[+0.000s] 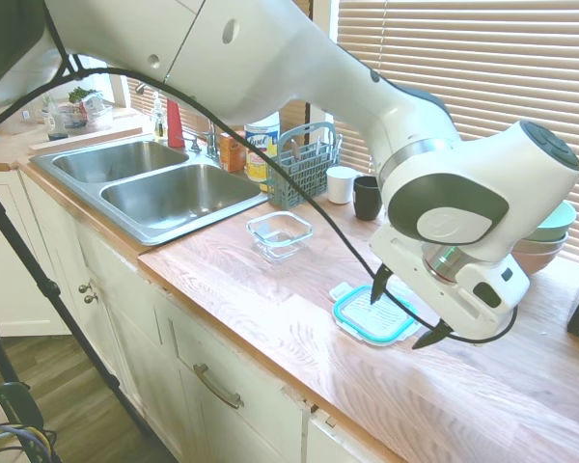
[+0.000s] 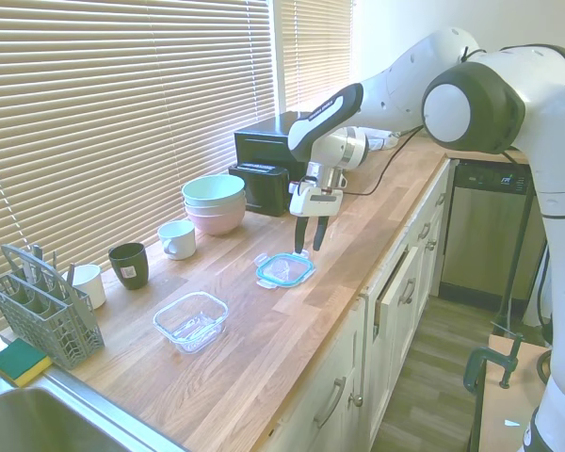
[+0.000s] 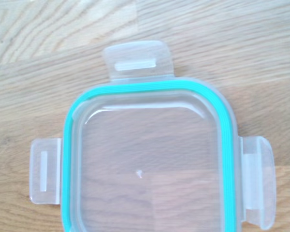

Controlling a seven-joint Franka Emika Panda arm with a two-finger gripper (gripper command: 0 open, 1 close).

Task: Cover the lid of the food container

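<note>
The lid [image 1: 372,314], clear plastic with a teal rim and pale tabs, lies flat on the wooden countertop [image 1: 270,309] near the front edge, uncovered and touched by nothing. In the wrist view the lid [image 3: 147,159] fills most of the picture, three of its tabs showing against the wood grain. The gripper [image 1: 403,311] hangs directly above the lid, its two dark fingers pointing down and spread apart, holding nothing; from the opposite side the gripper [image 2: 311,234] stands just over the lid [image 2: 284,269] with a gap between fingertips and plastic.

The food container [image 1: 280,234], a shallow clear glass dish, sits upright and empty on the same countertop, well apart from the lid, toward the sink [image 1: 150,183]. In the second exterior view the food container [image 2: 190,320] lies between the lid and a grey utensil basket [image 2: 40,306].

Along the window blinds stand a dark cup [image 2: 128,265], a white mug [image 2: 178,238], another white cup [image 2: 88,283] beside the basket, and a stack of pastel bowls [image 2: 215,202]. A black appliance [image 2: 264,165] sits behind the bowls. A green-and-yellow sponge [image 2: 17,363] rests by the sink's edge.
</note>
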